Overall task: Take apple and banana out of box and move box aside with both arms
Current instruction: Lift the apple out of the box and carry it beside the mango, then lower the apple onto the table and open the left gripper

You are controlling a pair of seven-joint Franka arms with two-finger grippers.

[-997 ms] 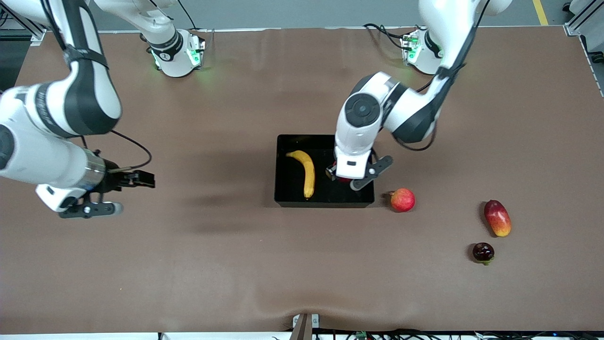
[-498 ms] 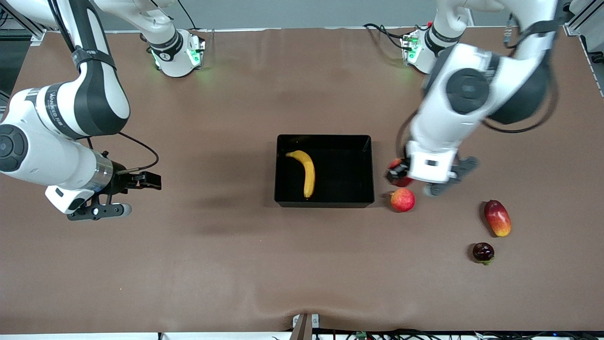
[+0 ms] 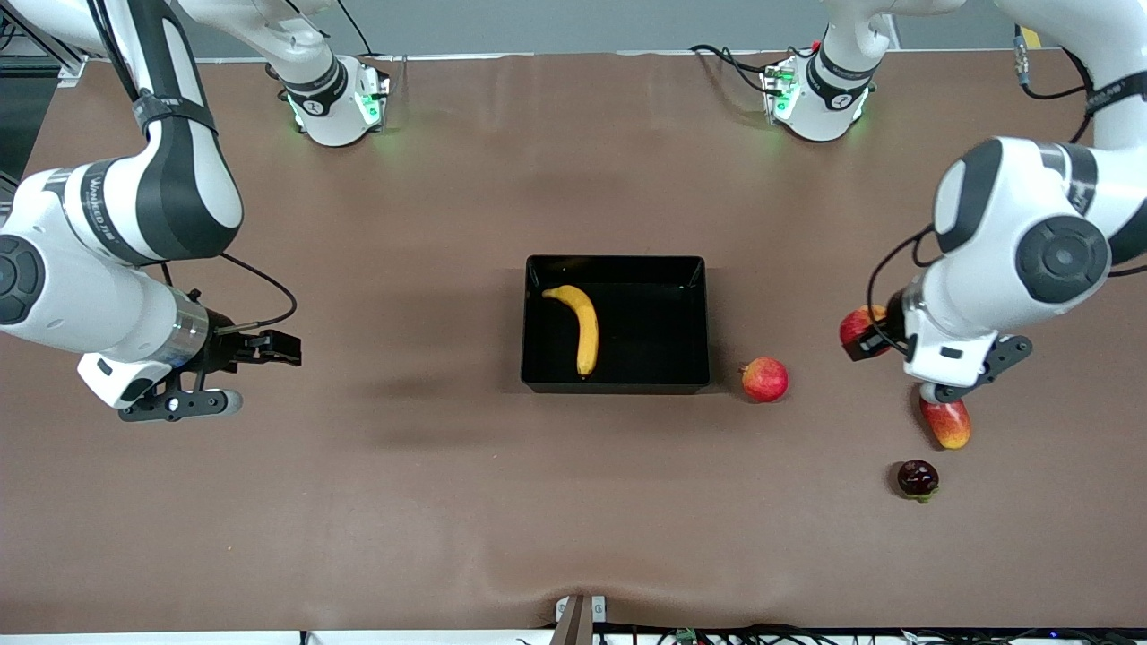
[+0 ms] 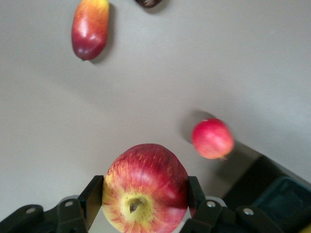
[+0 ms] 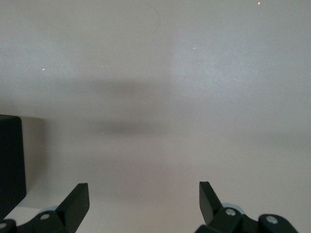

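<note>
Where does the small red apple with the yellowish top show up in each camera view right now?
Front view: the apple is held in the left gripper, above the table toward the left arm's end, near the mango.
Left wrist view: the apple fills the lower middle, between the gripper's fingers.
Right wrist view: not in it.
Shared landmark: the pinkish-red round fruit beside the black box.

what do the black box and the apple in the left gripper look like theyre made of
The box looks like glossy black plastic: its inner walls catch reflections and its rim is thin. The apple, held between the left gripper jaws over bare table, has smooth, shiny red skin with a yellow patch; real or imitation fruit cannot be told.
</note>
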